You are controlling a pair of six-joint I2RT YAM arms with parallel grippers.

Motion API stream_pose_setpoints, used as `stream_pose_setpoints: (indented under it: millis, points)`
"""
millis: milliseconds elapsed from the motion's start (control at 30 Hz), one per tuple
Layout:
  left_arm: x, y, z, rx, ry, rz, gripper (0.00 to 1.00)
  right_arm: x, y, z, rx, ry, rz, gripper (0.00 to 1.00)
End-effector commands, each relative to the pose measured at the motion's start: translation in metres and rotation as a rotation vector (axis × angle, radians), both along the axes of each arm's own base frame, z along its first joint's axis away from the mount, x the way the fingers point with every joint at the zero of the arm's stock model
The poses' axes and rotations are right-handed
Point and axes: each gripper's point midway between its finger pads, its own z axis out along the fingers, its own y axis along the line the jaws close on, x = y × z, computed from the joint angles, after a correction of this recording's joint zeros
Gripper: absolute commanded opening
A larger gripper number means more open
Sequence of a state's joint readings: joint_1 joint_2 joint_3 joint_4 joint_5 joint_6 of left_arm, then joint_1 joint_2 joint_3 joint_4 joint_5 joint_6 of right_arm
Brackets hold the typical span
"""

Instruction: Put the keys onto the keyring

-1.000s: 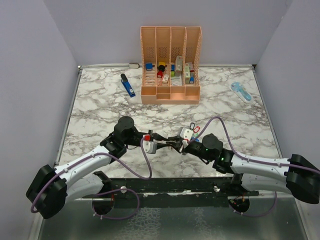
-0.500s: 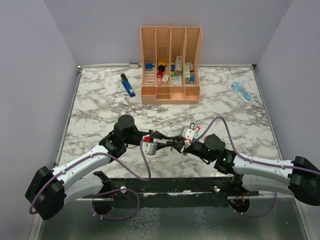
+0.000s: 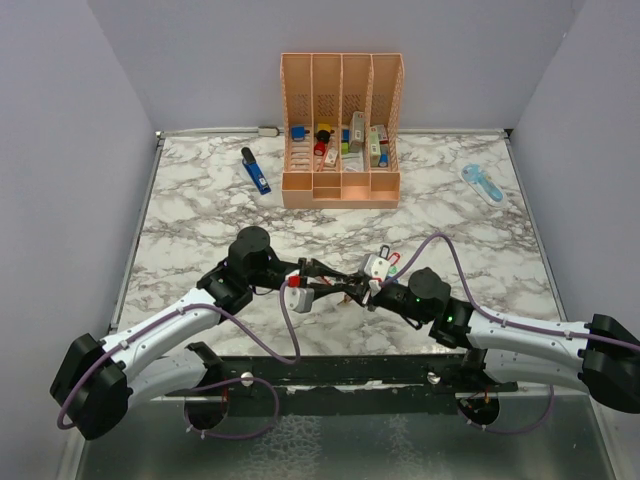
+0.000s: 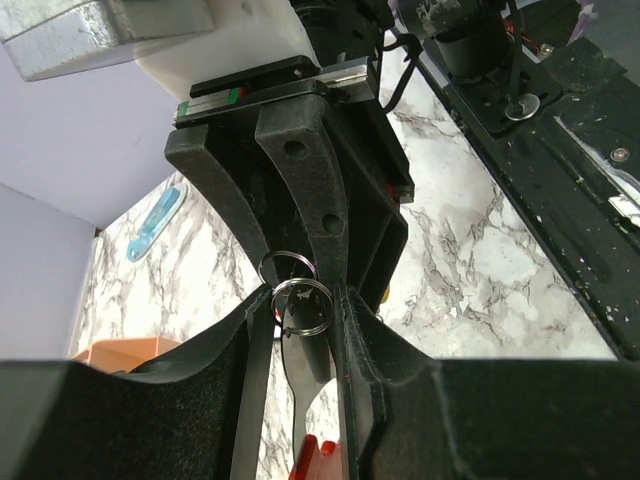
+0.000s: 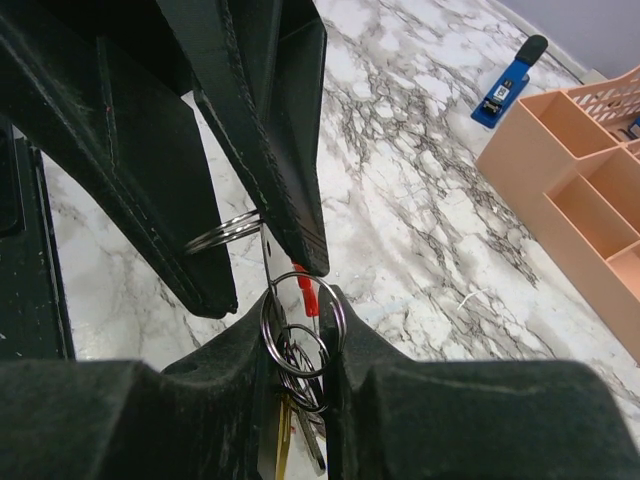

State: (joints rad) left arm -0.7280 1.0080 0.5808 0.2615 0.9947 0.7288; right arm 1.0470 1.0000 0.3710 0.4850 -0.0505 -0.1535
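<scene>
Black-fingered, our two grippers meet tip to tip above the near half of the marble table [image 3: 200, 200]. Our left gripper [image 4: 298, 310] is almost closed, pinching a steel ring [image 4: 301, 304] that carries a red-headed key [image 4: 312, 455]. Our right gripper [image 5: 300, 320], just as narrow, clamps the keyring [image 5: 300, 335], more keys [image 5: 285, 440] hanging beneath it. Both have barely shifted since a second ago. Farther back stands a peach organiser [image 3: 340, 192].

Organiser [image 3: 342, 130] at rear centre of bench [image 3: 200, 220]; pen-like tool [image 3: 256, 172] to its left, oblong gadget [image 3: 482, 183] far right. Front centre, tip to tip: left hand [image 3: 320, 277] holding keyring [image 4: 300, 302], right hand [image 3: 357, 290] holding keys [image 5: 300, 345].
</scene>
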Motion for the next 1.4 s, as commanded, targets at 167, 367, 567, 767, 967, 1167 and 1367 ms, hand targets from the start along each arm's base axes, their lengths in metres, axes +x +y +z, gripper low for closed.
stream_pose_setpoints:
  millis: [167,367,567,767,967,1167,1367]
  points:
    - [-0.002,-0.002,0.003,0.002,-0.008,-0.026,0.25,-0.003,0.002,0.016,0.044,-0.018,0.018,0.05]
    - [0.005,-0.002,0.003,0.000,-0.037,0.006,0.18,-0.003,0.002,0.013,0.038,-0.016,0.017,0.05]
    - [0.018,-0.001,0.002,0.017,-0.129,0.052,0.00,-0.004,-0.001,0.011,0.033,-0.004,0.012,0.09]
    - [0.023,0.001,-0.003,0.051,-0.158,0.071,0.00,-0.005,-0.007,0.012,0.037,0.005,-0.001,0.12]
    - [0.033,0.004,-0.007,0.074,-0.187,0.123,0.00,-0.009,-0.020,0.017,0.065,0.046,-0.037,0.31]
    - [0.043,0.007,-0.010,0.100,-0.248,0.163,0.00,-0.011,-0.033,0.038,0.151,0.078,-0.081,0.38]
    - [0.057,0.007,-0.013,0.125,-0.307,0.202,0.00,-0.004,-0.015,0.043,0.151,0.182,-0.092,0.31]
